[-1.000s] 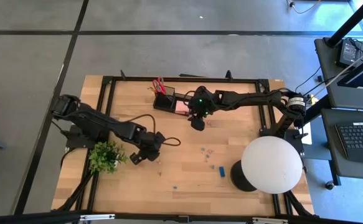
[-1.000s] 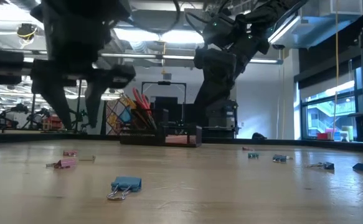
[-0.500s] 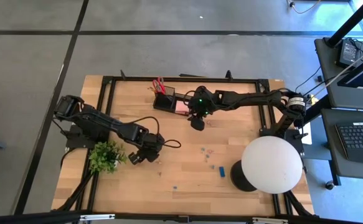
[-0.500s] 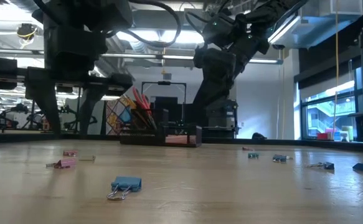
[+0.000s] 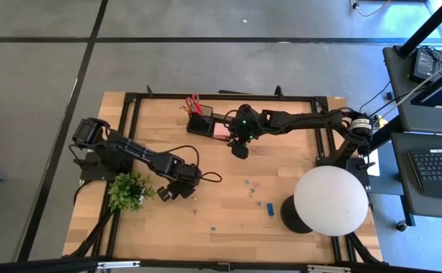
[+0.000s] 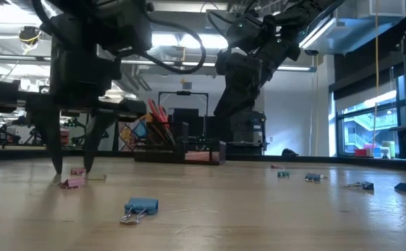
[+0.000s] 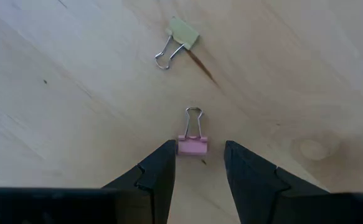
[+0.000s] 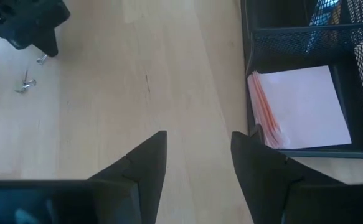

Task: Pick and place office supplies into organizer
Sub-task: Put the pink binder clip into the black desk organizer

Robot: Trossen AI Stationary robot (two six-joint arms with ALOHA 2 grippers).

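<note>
A pink binder clip [image 7: 192, 144] lies flat on the wooden table, its wire loops pointing away from my left gripper [image 7: 198, 163]. That gripper is open and points down over the clip, one fingertip on either side of it [image 6: 72, 167], touching nothing. A pale green clip [image 7: 180, 37] lies farther off. The black organizer [image 5: 205, 123] stands at the table's far side, with red-handled scissors [image 5: 193, 104] in its cup and a pink sticky-note pad [image 8: 299, 106] in its tray. My right gripper [image 8: 198, 149] hovers open and empty beside the tray [image 5: 239, 152].
A green potted plant [image 5: 130, 189] stands close to the left arm, toward the table's left edge. The white globe lamp [image 5: 330, 199] fills the near right corner. A small blue block [image 5: 270, 208], a few tiny clips [image 5: 251, 184] and a blue binder clip [image 6: 141, 207] lie mid-table.
My left gripper has sunk toward the table and tipped more steeply downward, so its open fingertips now stand low around the pink clip. The gap between its fingers is unchanged. The clips have not moved.
</note>
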